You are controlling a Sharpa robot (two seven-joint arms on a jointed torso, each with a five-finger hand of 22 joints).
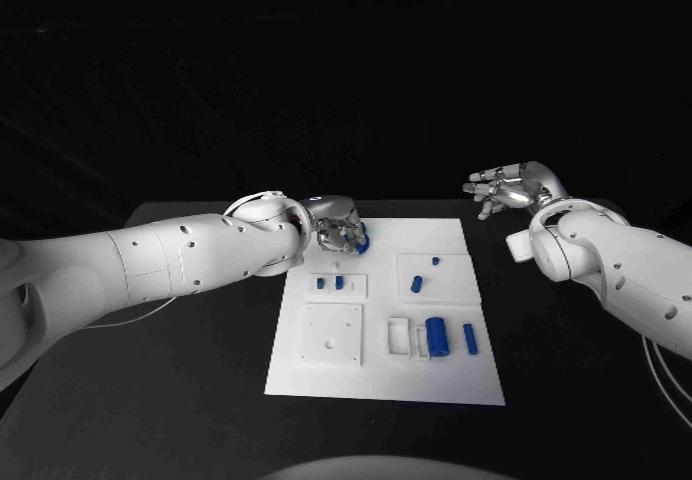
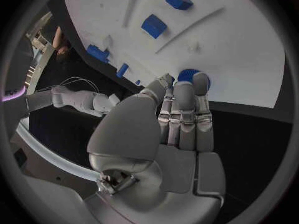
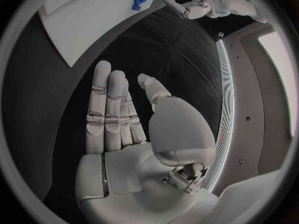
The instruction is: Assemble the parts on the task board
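The white task board [image 1: 387,385] lies mid-table. My left hand [image 1: 340,233] is at its far left corner, thumb and finger pinching a small blue piece beside a blue round part [image 1: 361,241]. In the left wrist view a fingertip [image 2: 182,87] and thumb close on that small piece by the blue round part [image 2: 189,75] at the board's edge [image 2: 249,84]. My right hand [image 1: 508,187] hangs above the table past the board's far right corner, fingers apart and holding nothing; in its wrist view the right hand [image 3: 124,124] shows straight fingers over dark table.
On the board: two small blue pieces [image 1: 330,283] in a white fixture, two more [image 1: 418,284] on a square plate, a blue cylinder [image 1: 436,336] beside a blue bar [image 1: 469,339], a white frame [image 1: 400,337], and a white plate [image 1: 332,335]. Black table surrounds it.
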